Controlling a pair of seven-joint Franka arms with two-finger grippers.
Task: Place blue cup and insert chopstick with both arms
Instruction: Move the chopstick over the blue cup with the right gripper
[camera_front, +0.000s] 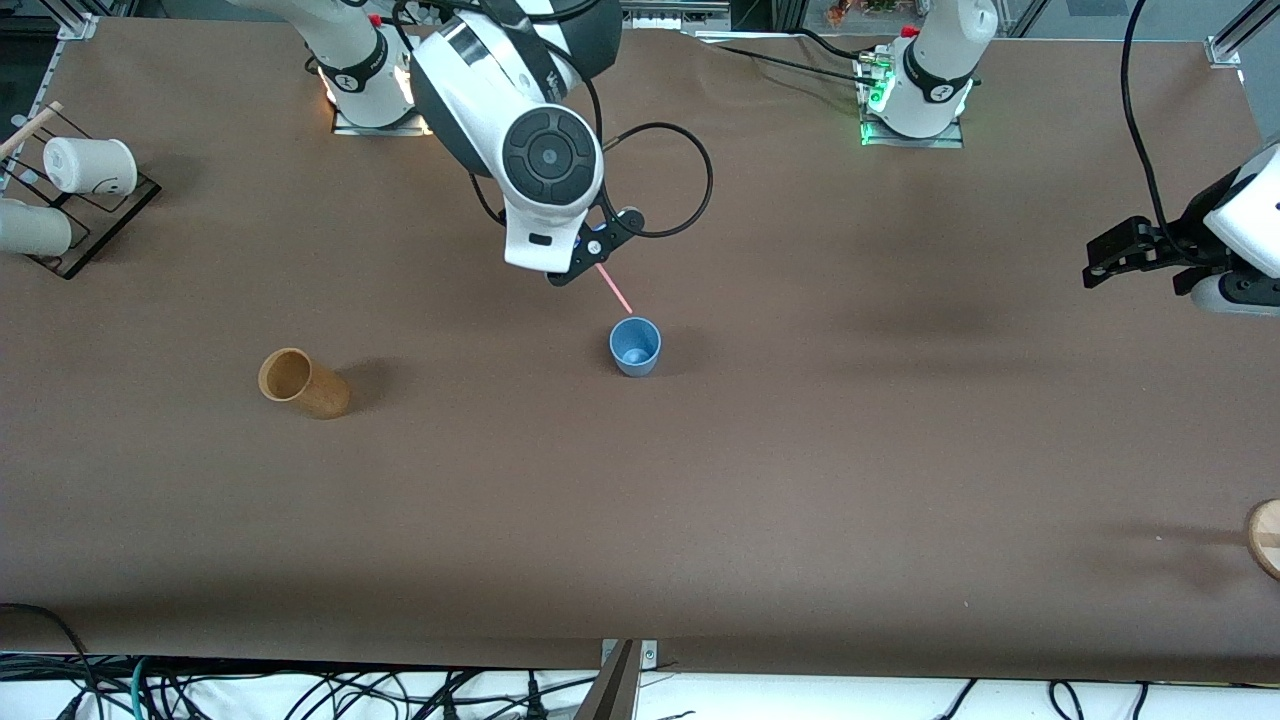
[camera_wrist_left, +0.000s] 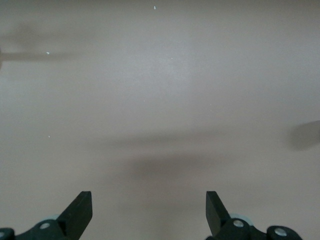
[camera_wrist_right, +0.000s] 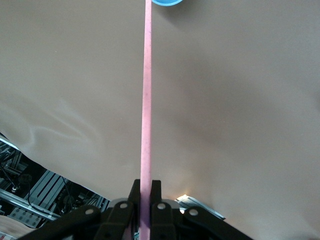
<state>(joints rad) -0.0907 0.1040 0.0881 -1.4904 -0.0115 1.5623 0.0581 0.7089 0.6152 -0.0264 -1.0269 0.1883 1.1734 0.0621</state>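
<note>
The insertion step is under way. The right claw (camera_front: 590, 262), upper centre of the frame, is clamping the chopstick (camera_front: 614, 290), whose free tip is pointing at the blue cup (camera_front: 635, 346). That cup is standing upright mid-counter (camera_front: 800, 500), seemingly empty. Next, the tip needs aligning over the rim and lowering in. The left claw (camera_front: 1100, 262) is waiting at the right edge, fingers (camera_wrist_left: 80, 212) apart, holding nothing.

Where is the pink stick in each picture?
Front view: the chopstick slants from the right gripper down toward the blue cup, its tip near the cup's rim.
Left wrist view: not in it; only bare table and the open left gripper.
Right wrist view: it runs lengthwise from the shut fingers toward the cup.
Shared landmark: the blue cup, in the front and right wrist views.
</note>
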